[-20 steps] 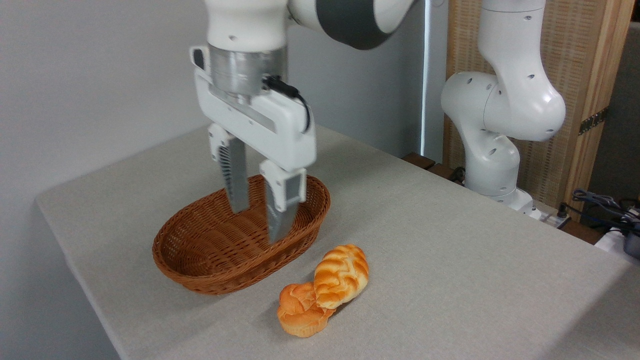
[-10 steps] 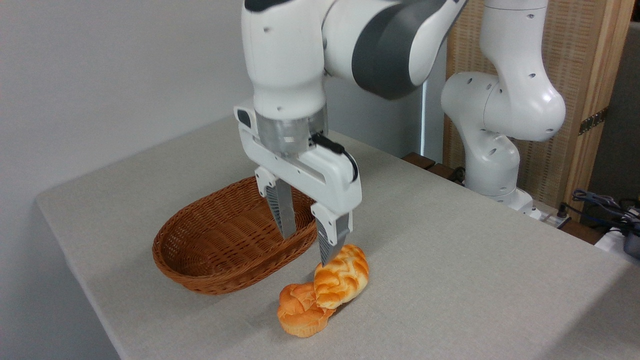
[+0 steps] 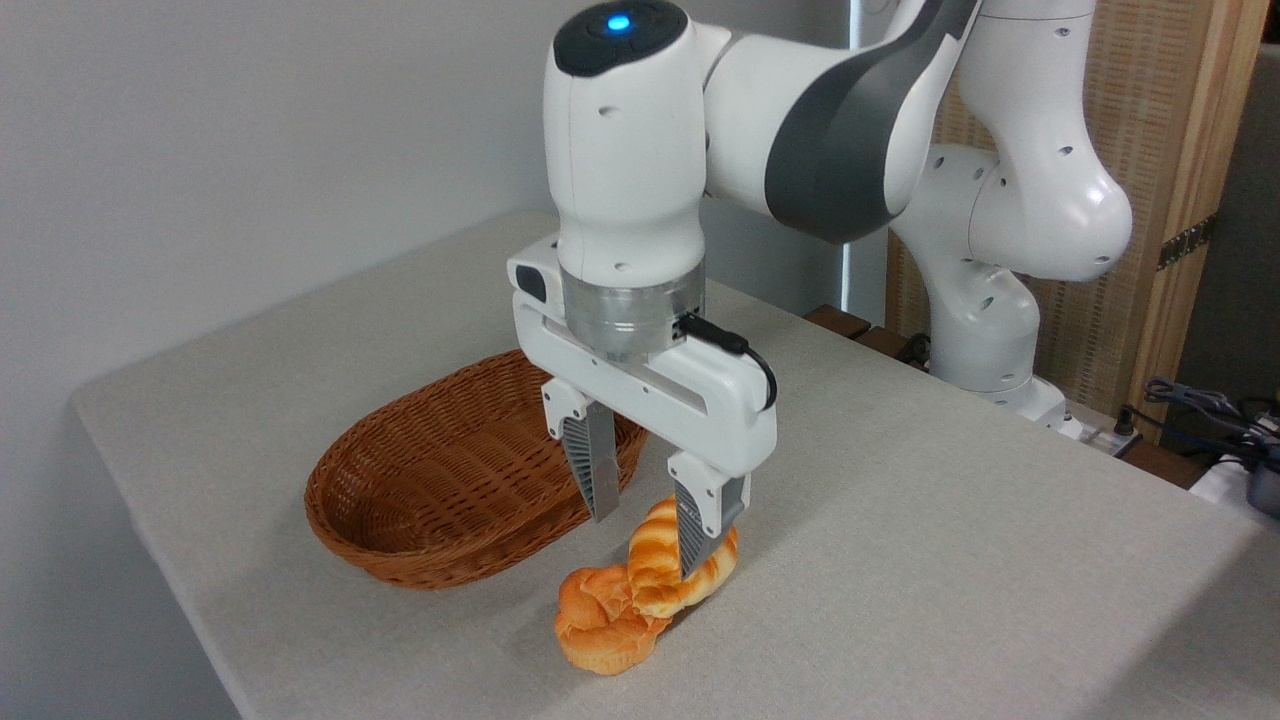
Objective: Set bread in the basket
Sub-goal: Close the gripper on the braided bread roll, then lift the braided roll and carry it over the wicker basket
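Jaws (image 3: 648,545) spread wide over the braided bread (image 3: 665,572) on the cloth-covered table (image 3: 900,540).
One ribbed grey finger (image 3: 694,535) hides part of the glossy golden loaf, which leans on a rosette-topped bun (image 3: 600,630); the oval woven wicker basket (image 3: 450,490) sits just left, empty.

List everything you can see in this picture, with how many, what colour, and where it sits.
Oval woven wicker basket: one, reddish-brown, left of centre on the table, nothing visible inside.
Elongated braided loaf: one, golden-orange with pale seams, just right of the basket, leaning on the bun.
Round rosette-topped bun: one, orange, in front of the loaf, touching it.
Cloth-covered table: one, light grey.
Slatted wooden panel: one, tan, back right.
Cables: dark bundle, far right edge.
Robot arm: one, white and grey.
Pincer: one, open, fingers either side of the loaf.
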